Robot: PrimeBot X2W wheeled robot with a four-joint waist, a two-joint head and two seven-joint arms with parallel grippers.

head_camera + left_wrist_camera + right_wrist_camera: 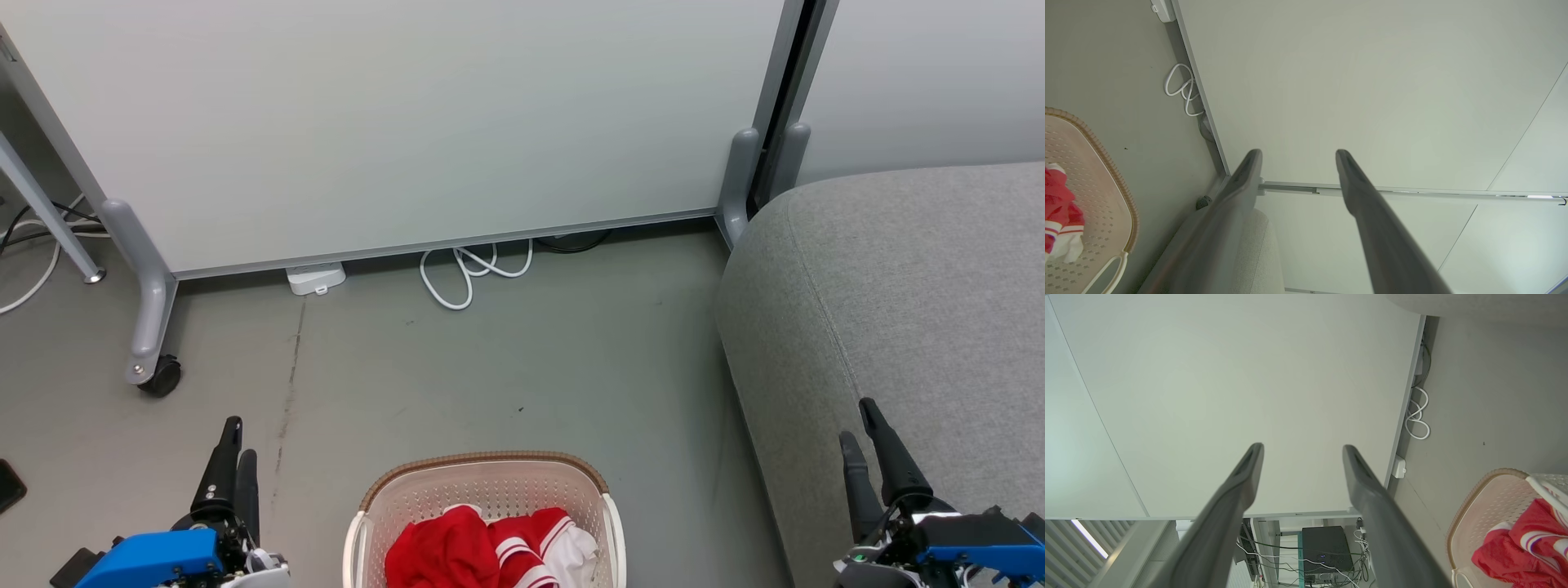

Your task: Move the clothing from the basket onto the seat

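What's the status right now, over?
Left gripper, right gripper: jaws open, empty. Red clothing in laundry basket, none seen on grey couch. Floor between looks clear.

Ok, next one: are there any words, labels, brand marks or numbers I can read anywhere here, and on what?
None: no text is readable in any view.
On the black box among the cables: small bluish lit marks, too small to read.
On the white power strip on the floor: no legible marking.
On the clothing in the basket: white stripes, no visible print.
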